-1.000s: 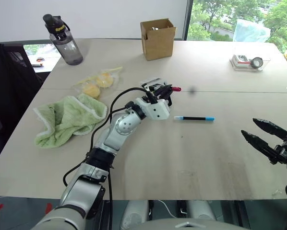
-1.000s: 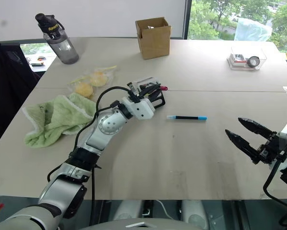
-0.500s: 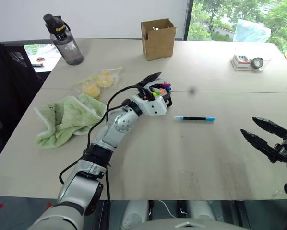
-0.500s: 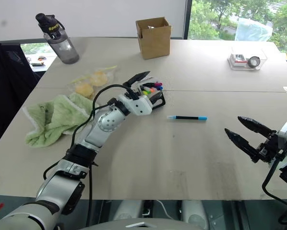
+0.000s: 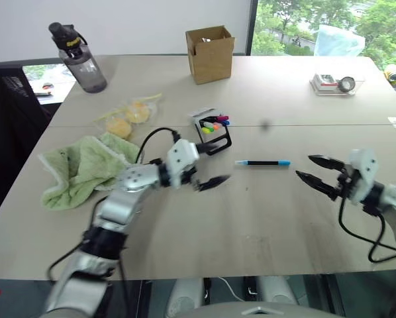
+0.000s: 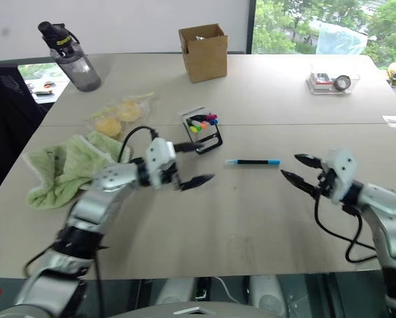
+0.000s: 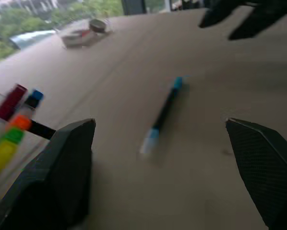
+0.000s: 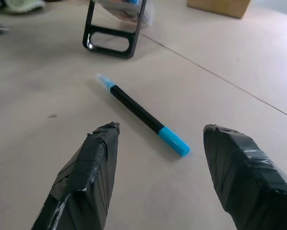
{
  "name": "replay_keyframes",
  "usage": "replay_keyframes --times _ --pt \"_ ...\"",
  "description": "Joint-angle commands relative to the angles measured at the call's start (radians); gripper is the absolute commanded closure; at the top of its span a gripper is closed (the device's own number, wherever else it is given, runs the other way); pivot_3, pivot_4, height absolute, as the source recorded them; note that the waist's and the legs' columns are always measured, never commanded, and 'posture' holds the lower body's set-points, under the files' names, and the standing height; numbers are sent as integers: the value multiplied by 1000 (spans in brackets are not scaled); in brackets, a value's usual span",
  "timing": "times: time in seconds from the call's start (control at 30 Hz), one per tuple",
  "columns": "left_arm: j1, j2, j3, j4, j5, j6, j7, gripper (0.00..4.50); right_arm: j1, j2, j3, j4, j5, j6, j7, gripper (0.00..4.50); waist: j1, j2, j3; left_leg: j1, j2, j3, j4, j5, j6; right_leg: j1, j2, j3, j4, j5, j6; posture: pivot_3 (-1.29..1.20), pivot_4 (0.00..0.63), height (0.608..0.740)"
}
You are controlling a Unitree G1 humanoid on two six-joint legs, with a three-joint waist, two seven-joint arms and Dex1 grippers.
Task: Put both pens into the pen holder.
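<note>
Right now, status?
Left tool open, empty. Right tool open, facing blue-ended pen on table. Pink-ended pen in pen holder. Path clear.

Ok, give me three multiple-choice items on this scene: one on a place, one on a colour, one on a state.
1. Where does the pen with blue ends lie?
A. inside the pen holder
B. flat on the table between the two grippers
C. on the green towel

2. What colour is the towel?
A. green
B. red
C. white

3. How do the right gripper's fingers stand?
A. shut on the pen
B. shut on nothing
C. open, apart from the pen

Answers:
1. B: it lies on the table, with the left gripper on one side and the right gripper on the other, apart from the pen holder.
2. A: the crumpled cloth is light green.
3. C: the right wrist view shows both fingers spread, the pen untouched ahead.
</note>
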Motion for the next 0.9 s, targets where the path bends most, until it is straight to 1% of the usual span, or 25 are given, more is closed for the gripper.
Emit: replay_keyframes --times 0.03,0.07,0.13,0.2,0.33,0.37,0.4,0.5,0.53,0.57,0.67,0.73,0.83,0.9 --pt "54 111 119 -200 -274 238 -113 31 -129 23 58 181 -39 -51 51 1498 -1 -1 0 0 0 0 0 -2 3 0 0 0 0 0 0 0 150 736" --pt "72 136 145 -231 -330 289 -125 31 -164 39 68 234 -38 -56 68 1498 -1 -1 0 0 0 0 0 -2 3 0 0 0 -1 0 0 0 150 736" --pt "100 183 179 -271 -365 349 -127 31 -233 54 112 361 -86 -122 108 1498 5 0 0 0 0 0 0 -2 3 0 -1 0 -1 0 0 0 150 736" --pt "122 216 192 -291 -338 362 -120 31 -290 58 157 480 -144 -199 140 1498 6 0 1 0 -1 0 0 -1 2 0 -1 0 -1 0 0 0 150 736" --pt "133 230 203 -314 -305 369 -94 31 -363 59 205 658 -221 -319 169 1498 8 0 1 -1 -2 0 0 0 0 0 -1 0 -1 0 0 0 150 736" --pt "132 229 203 -321 -299 370 -88 0 -371 57 208 688 -228 -347 185 2063 6 0 1 -1 -2 1 0 0 0 0 -1 1 -1 0 0 0 150 736" --pt "130 229 204 -328 -293 370 -84 0 -374 56 207 705 -226 -365 200 2280 6 0 1 0 -2 1 0 0 0 0 -1 1 -1 0 0 0 150 736" --pt "111 236 219 -347 -283 377 -67 0 -353 42 204 713 -225 -397 235 3543 8 0 1 0 -1 1 0 0 0 0 -1 1 -1 0 0 0 150 736" --pt "104 238 226 -351 -287 383 -62 0 -346 40 198 708 -218 -404 243 4165 9 0 1 0 -1 1 0 0 0 0 -2 1 -1 0 0 0 150 736" --pt "100 238 230 -353 -290 387 -60 0 -341 40 191 701 -208 -405 250 4438 10 0 1 0 -1 1 0 0 0 1 -2 1 -1 0 0 0 150 736" --pt "88 191 250 -347 -341 395 -50 0 -317 37 162 656 -167 -389 266 4474 12 0 1 0 -2 1 0 0 0 1 -5 1 -1 0 0 0 150 736" --pt "82 123 281 -323 -425 423 -17 0 -270 15 138 590 -127 -358 297 4474 18 0 1 0 -2 1 0 0 0 1 -7 1 -1 0 0 0 150 736" --pt "109 50 293 -310 -490 458 18 0 -149 -43 96 430 -46 -266 347 4474 25 1 0 -1 -2 0 0 0 0 1 -8 0 -1 0 0 0 150 736" --pt "137 -37 296 -288 -545 484 92 0 -36 -77 50 293 6 -216 342 4474 27 2 0 -1 -2 -1 0 0 0 0 -9 -1 -1 0 0 0 150 736"
